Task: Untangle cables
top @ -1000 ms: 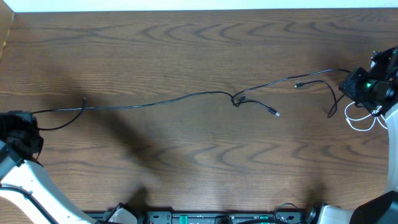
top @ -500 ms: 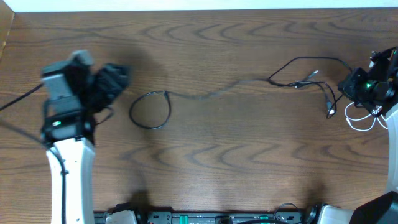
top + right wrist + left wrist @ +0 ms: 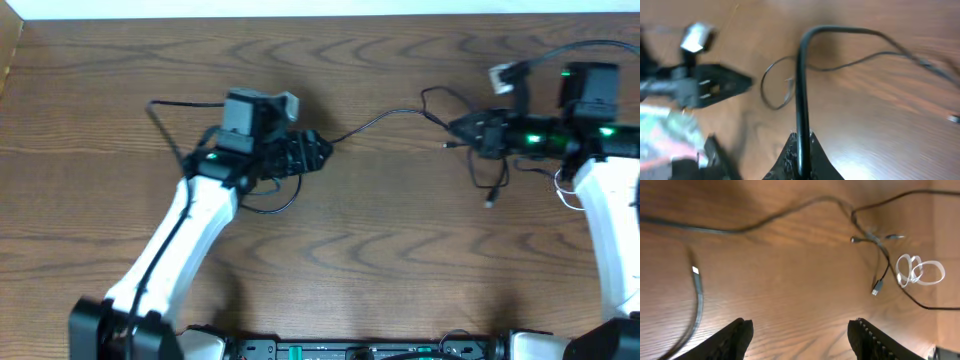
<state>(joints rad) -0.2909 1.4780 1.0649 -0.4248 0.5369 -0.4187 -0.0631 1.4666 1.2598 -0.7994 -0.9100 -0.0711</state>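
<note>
The black cable (image 3: 382, 119) runs across the middle of the table from a loop beneath my left gripper to my right gripper (image 3: 456, 132). That gripper is shut on the cable, which rises out of the closed jaws in the right wrist view (image 3: 800, 90). One plug end (image 3: 876, 287) lies loose below it. My left gripper (image 3: 321, 152) hovers over that loop, open and empty (image 3: 800, 327). Another plug end (image 3: 695, 270) lies on the wood ahead of it. The white cable (image 3: 918, 271) sits coiled at the right, apart from the black one.
The left arm (image 3: 180, 240) slants across the front left of the table. The right arm (image 3: 605, 210) stands along the right edge, its thick wire (image 3: 560, 50) arching above it. A wooden wall (image 3: 10, 50) borders the far left.
The left arm swung from the left edge to the table's middle and its gripper opened, letting the black cable go. The right gripper moved left, carrying the cable with it.
</note>
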